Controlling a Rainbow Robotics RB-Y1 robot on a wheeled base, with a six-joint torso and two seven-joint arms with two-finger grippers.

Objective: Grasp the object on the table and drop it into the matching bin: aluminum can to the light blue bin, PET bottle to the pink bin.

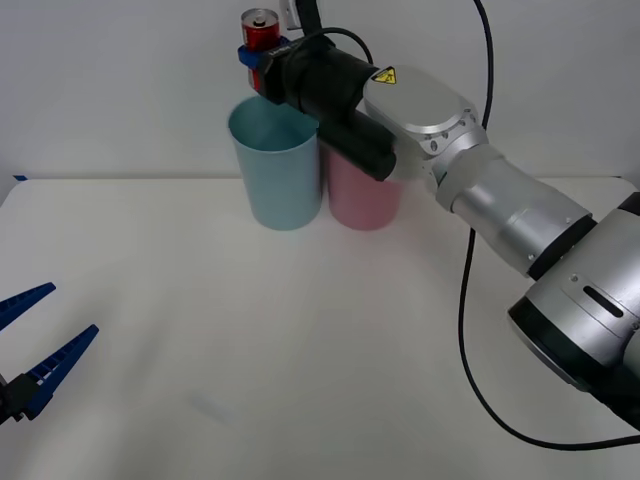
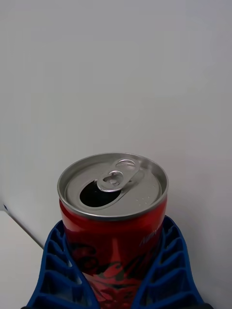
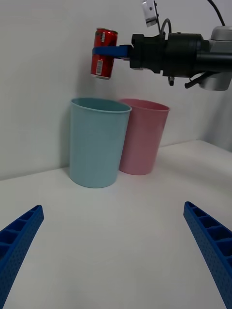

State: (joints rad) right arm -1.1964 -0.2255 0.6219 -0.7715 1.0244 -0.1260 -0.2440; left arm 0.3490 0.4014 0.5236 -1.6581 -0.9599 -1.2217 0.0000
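Blue ribbed fingers of the left gripper (image 1: 35, 352) sit spread wide with nothing between them, well above the near left of the white table (image 1: 300, 350), well apart from both bins. Ahead of it and farther off stands the light blue bin (image 1: 277, 165), touching or almost touching the pink bin (image 1: 360, 195) beside it. Above the blue bin's rim, the right gripper (image 1: 262, 55) reaches in from the right, clamped on the aluminum can (image 1: 260, 30) around its red body, holding it roughly upright and clear of the bin. From the right wrist, the can (image 2: 113, 212) sits between the fingers (image 2: 166, 260) with its tab lifted and mouth open, so it is probably empty: light, thin-walled, smooth and easy to dent. A moderate squeeze across the middle of the body, as here, seems the right hold.
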